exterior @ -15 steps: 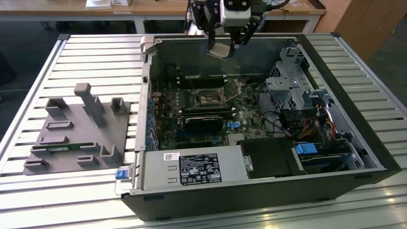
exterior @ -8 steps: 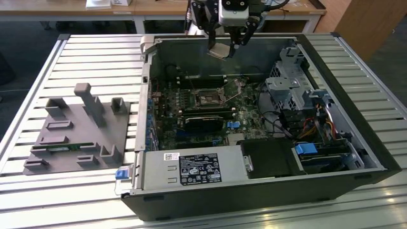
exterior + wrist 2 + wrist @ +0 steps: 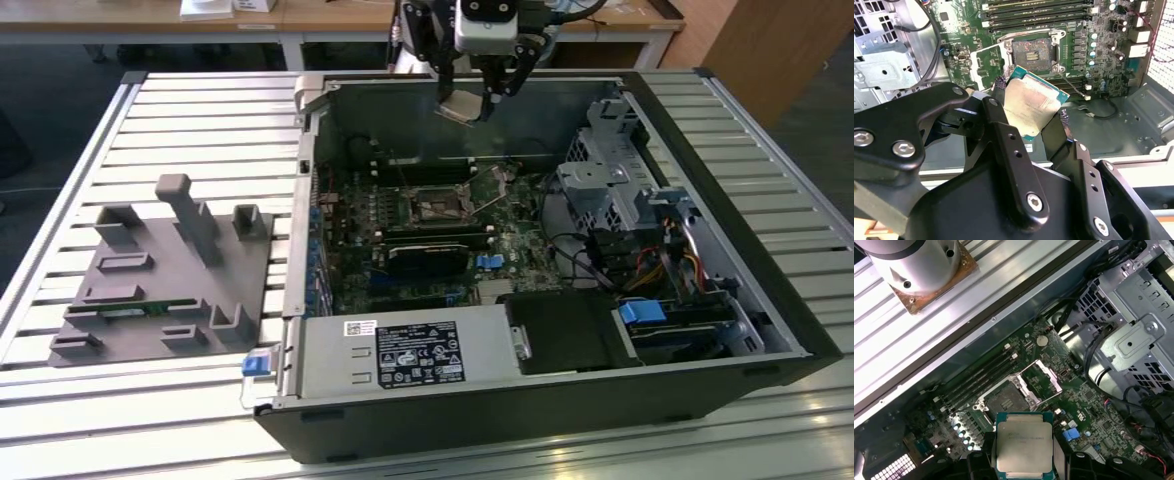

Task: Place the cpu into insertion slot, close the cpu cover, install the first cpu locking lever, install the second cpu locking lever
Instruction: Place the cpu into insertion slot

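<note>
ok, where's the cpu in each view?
Exterior view: cpu held by the end effector, well above the socket in the picture.
Second wrist view: cpu tilted between the black fingers, apart from the socket.
First wrist view: cpu metal top showing, gripped at its sides.
Shared landmark: the empty socket, cover open.

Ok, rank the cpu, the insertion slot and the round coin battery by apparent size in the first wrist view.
1. cpu: looks largest, but nearness to the camera inflates it.
2. insertion slot.
3. coin battery: clearly smallest.
</note>
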Controlling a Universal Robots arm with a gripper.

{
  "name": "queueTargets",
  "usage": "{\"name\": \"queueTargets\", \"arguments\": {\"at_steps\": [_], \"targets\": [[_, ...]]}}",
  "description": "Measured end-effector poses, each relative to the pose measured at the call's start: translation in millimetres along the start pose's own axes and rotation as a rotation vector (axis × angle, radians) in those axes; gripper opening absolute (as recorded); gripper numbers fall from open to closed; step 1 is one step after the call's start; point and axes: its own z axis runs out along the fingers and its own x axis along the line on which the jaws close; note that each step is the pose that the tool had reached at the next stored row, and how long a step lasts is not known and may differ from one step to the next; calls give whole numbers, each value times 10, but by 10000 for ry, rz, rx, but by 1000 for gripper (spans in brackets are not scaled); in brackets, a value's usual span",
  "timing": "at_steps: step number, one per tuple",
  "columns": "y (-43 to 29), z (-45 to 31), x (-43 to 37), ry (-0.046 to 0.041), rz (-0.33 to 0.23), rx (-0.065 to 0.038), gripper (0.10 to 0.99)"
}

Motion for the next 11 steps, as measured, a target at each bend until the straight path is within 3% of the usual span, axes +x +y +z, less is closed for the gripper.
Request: {"name": "queueTargets", "arguments": {"at_steps": [11], "targets": [[0, 0, 0, -43, 480, -10, 541]]}}
